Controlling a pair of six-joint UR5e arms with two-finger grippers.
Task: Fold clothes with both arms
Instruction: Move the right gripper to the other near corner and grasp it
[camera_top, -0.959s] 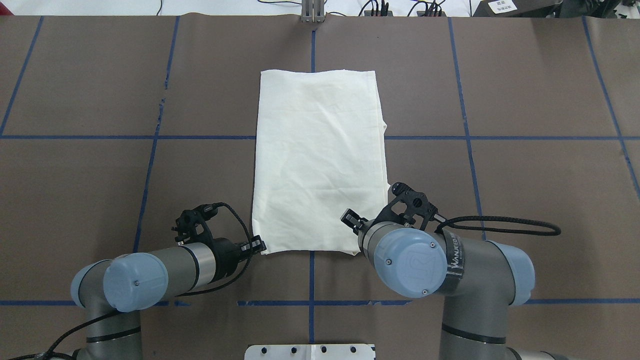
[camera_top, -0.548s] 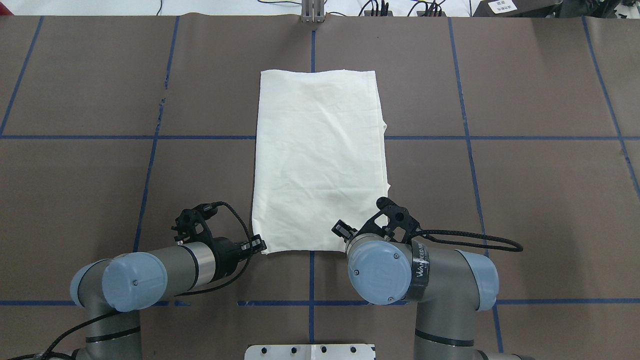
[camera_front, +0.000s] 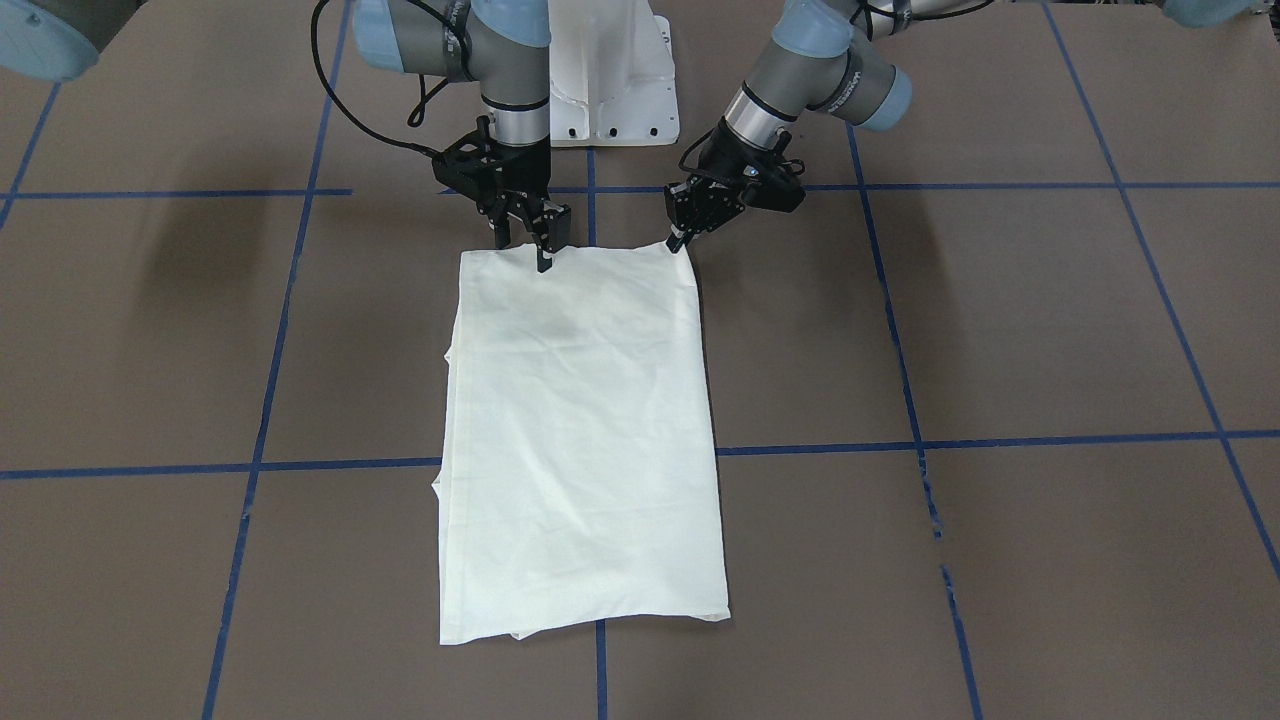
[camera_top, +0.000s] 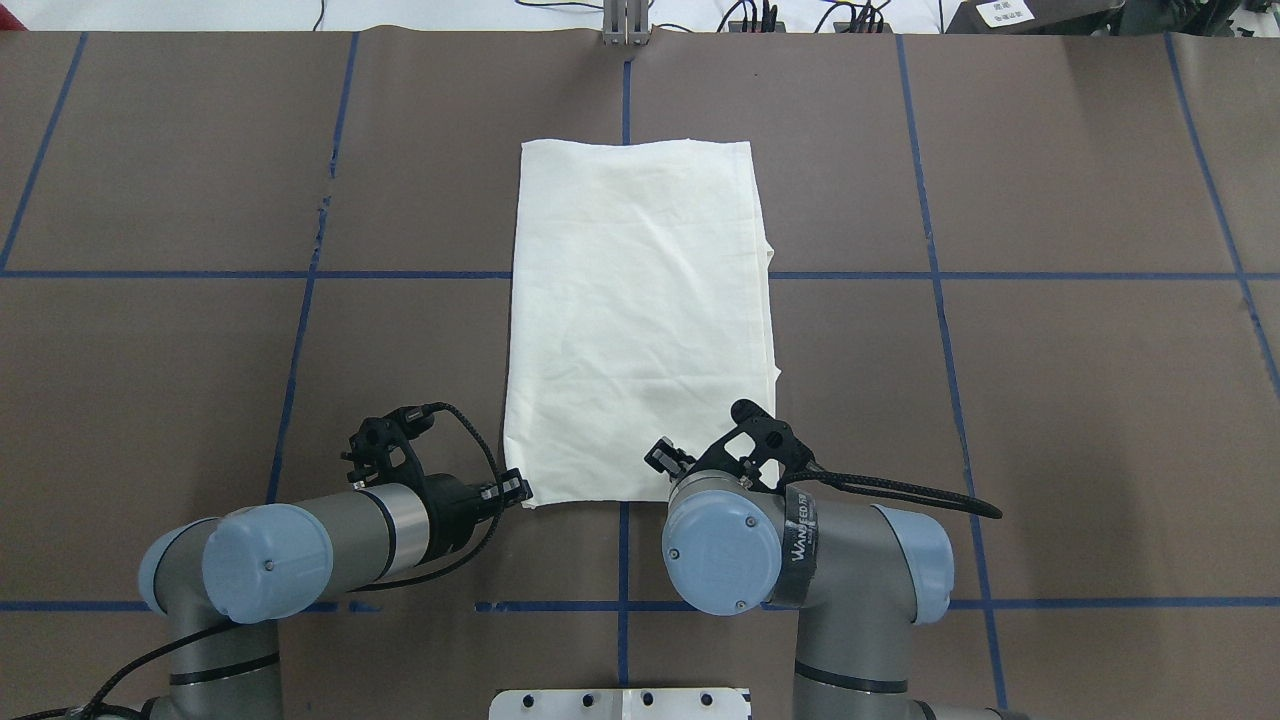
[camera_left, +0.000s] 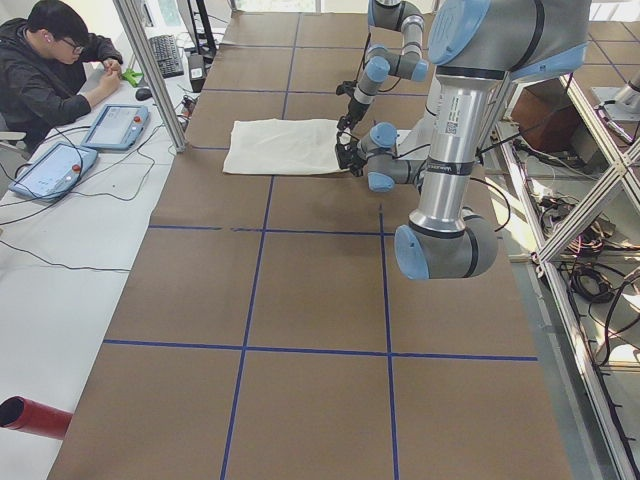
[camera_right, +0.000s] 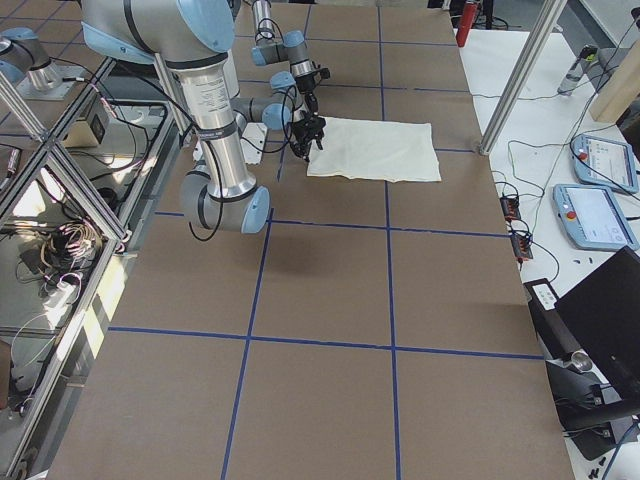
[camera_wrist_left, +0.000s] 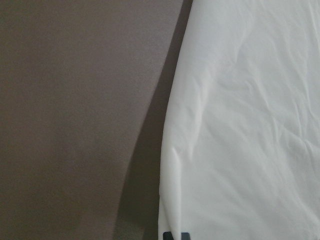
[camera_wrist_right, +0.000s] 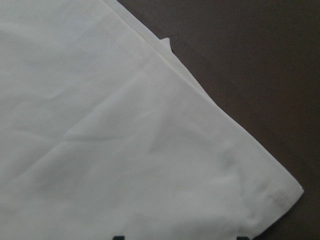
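The clothes are a cream shirt (camera_front: 580, 430) folded into a long rectangle, plain side up, lying flat mid-table (camera_top: 640, 320). My left gripper (camera_front: 680, 242) sits at the shirt's near corner (camera_top: 520, 489), its fingers together on the cloth edge; the left wrist view shows that edge (camera_wrist_left: 170, 150) slightly raised. My right gripper (camera_front: 523, 250) stands open over the same near edge, inward from the other corner. Its fingertips (camera_wrist_right: 117, 237) are spread wide just above the fabric (camera_wrist_right: 125, 125).
Blue tape lines grid the brown table cover. The white pedestal base (camera_top: 620, 703) stands at the near edge between the arms. A person (camera_left: 50, 70) sits at a side desk with tablets. A red cylinder (camera_left: 30, 415) lies off the table's end.
My right arm has swung leftward in the overhead view, carrying its gripper from the shirt's near right corner inward along the near edge. The left arm and the shirt have not moved.
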